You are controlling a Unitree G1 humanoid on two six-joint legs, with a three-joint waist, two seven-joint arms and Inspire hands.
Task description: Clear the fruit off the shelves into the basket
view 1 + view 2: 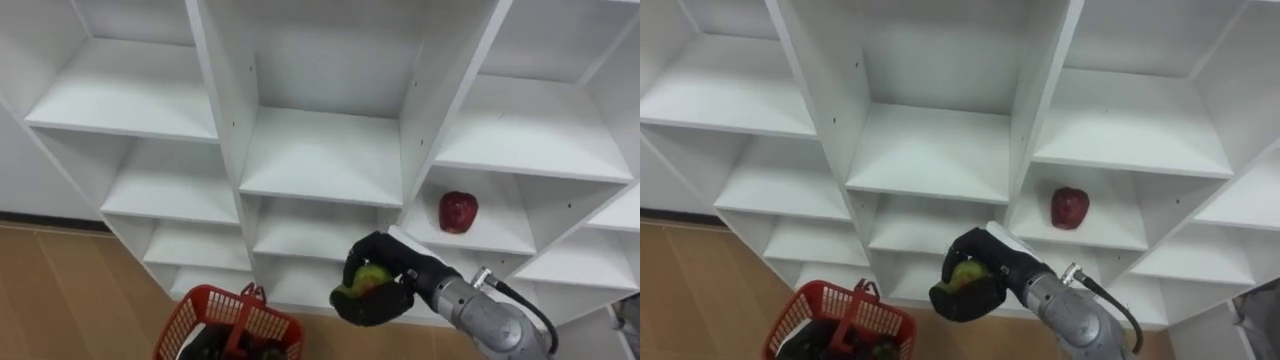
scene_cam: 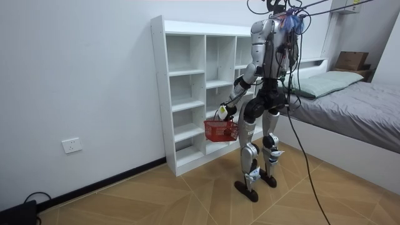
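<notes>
Our right hand (image 1: 385, 305) had its fingers clenched round the green fruit (image 1: 369, 277), out before the closet (image 1: 320, 160) and just up and right of the red basket (image 1: 195, 306). We judged it best to carry the fruit squarely over the basket's mouth and lower it before letting go. A red apple (image 1: 458, 211) sat on a shelf.

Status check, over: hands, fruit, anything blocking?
Right hand shut on greenish round fruit, before white shelf unit. Red plastic mesh basket below, to its left. Red apple on right-column shelf, uncollected. Path to basket looks open.
</notes>
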